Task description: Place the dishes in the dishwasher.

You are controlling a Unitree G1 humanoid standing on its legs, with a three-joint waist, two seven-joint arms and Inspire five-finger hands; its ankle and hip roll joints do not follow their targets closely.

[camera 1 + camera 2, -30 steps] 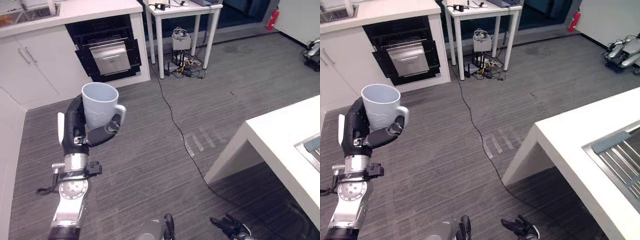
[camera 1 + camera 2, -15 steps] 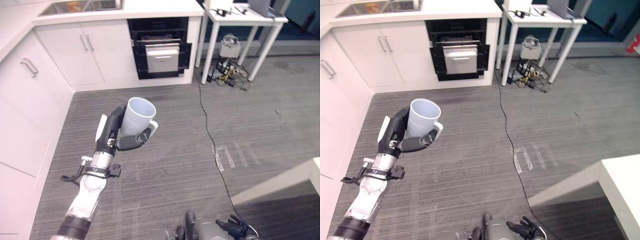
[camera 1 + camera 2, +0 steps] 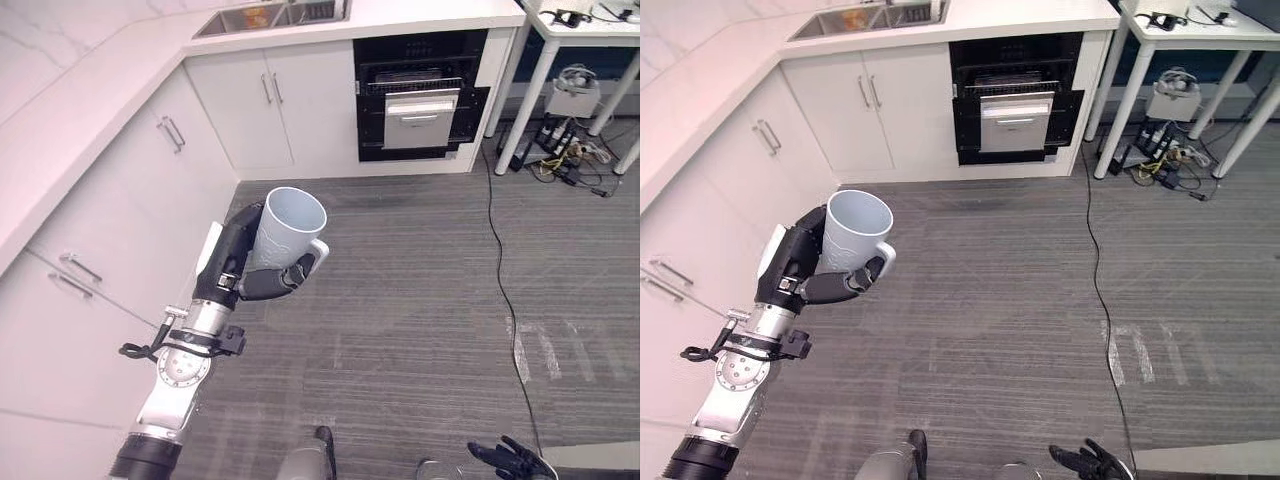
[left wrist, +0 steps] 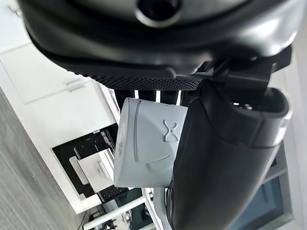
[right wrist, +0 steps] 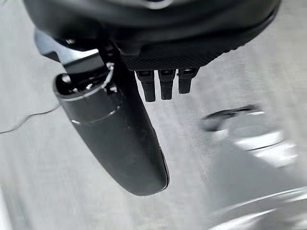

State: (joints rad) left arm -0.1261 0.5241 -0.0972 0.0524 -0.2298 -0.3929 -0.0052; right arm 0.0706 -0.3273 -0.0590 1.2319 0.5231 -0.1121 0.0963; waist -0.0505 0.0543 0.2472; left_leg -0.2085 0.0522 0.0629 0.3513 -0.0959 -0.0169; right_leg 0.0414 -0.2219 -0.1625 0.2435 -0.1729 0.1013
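Left eye view now faces the open dishwasher [image 3: 420, 100] under the counter [image 3: 420, 14], left hand [image 3: 238, 265] clenched round upright mug [image 3: 285, 232], right hand [image 5: 120, 124] relaxed, carry under way.

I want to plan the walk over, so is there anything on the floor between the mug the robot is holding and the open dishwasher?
Nothing visible blocks it. The left hand holds the mug upright, and bare grey floor runs from there to the open dishwasher under the counter. A black cable trails across the floor to the right of that line.
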